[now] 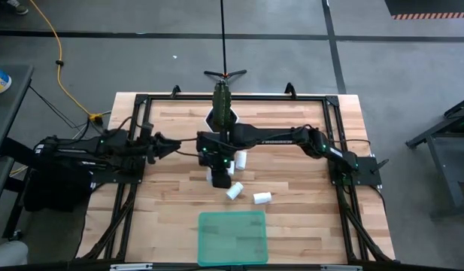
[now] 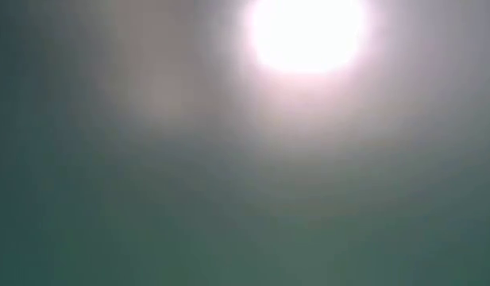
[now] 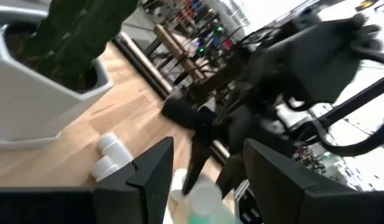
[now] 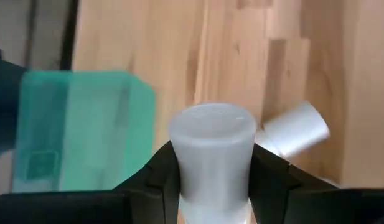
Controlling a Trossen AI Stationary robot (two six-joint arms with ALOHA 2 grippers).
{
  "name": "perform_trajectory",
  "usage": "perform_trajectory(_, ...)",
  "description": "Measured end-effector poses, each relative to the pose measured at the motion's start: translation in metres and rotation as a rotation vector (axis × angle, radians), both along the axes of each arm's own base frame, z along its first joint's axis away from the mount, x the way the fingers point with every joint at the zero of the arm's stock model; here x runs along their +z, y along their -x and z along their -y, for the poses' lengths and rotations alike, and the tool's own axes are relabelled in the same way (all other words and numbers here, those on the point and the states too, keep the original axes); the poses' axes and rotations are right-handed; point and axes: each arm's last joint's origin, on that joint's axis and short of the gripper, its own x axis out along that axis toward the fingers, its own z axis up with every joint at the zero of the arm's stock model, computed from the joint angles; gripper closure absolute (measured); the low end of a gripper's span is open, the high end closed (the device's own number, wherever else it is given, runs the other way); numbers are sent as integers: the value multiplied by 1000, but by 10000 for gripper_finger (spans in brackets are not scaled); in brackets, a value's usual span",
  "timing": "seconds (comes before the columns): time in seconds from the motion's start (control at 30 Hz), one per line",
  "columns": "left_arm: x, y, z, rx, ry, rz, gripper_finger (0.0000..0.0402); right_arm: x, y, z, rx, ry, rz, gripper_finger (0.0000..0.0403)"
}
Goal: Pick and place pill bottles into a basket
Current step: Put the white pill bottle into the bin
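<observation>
My right gripper (image 1: 219, 172) reaches to the table's middle and is shut on a white pill bottle (image 4: 211, 155). Four more white bottles lie on the wood near it (image 1: 241, 159) (image 1: 234, 191) (image 1: 262, 198); one of them also shows in the right wrist view (image 4: 295, 130). The green tray (image 1: 232, 237) lies flat by the near edge and shows in the right wrist view (image 4: 79, 140). My left gripper (image 3: 207, 186) is open and empty at the left (image 1: 160, 143), facing two bottles (image 3: 111, 155). My right gripper pinches the bottle's round side walls (image 4: 179, 168) between its two fingers, one finger on each side. The fingers come from above, slanting down. The bottle's flat end (image 4: 211, 121) stands out past the fingertips. Whether it is clear of the table, I cannot tell.
A white hexagonal plant pot (image 1: 222, 117) with a dark green plant stands just behind the bottles and shows in the left wrist view (image 3: 36, 93). A black frame (image 1: 141, 102) runs round the wooden table. The low view shows only glare.
</observation>
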Motion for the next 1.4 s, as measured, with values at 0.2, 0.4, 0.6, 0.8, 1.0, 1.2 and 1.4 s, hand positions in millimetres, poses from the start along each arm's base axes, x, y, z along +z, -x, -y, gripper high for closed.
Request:
perform_trajectory(0.2, -1, -1, 0, 0, 0, -7, 174, 16, 22, -14, -44, 159, -97, 271)
perform_trajectory(0.4, 0, -1, 0, 1, 0, -6, 174, 15, 47, -26, -36, 349, -298, 271)
perform_trajectory(0.6, -1, -1, 0, 1, -1, -8, 174, 16, 54, -36, -23, 563, -302, 272)
perform_trajectory(0.8, -2, -3, 0, 1, -1, -22, 174, 24, 55, -37, 8, 1068, -245, 273)
perform_trajectory(1.0, -3, -6, 0, 0, 1, -38, 174, 38, 43, -48, 102, 1596, -175, 273)
perform_trajectory(1.2, 1, -8, 0, 10, 18, 12, 174, 47, 22, -64, 280, 1660, -62, 273)
perform_trajectory(1.4, 13, -9, 0, 11, 22, 134, 174, 46, 14, -68, 591, 1658, -42, 273)
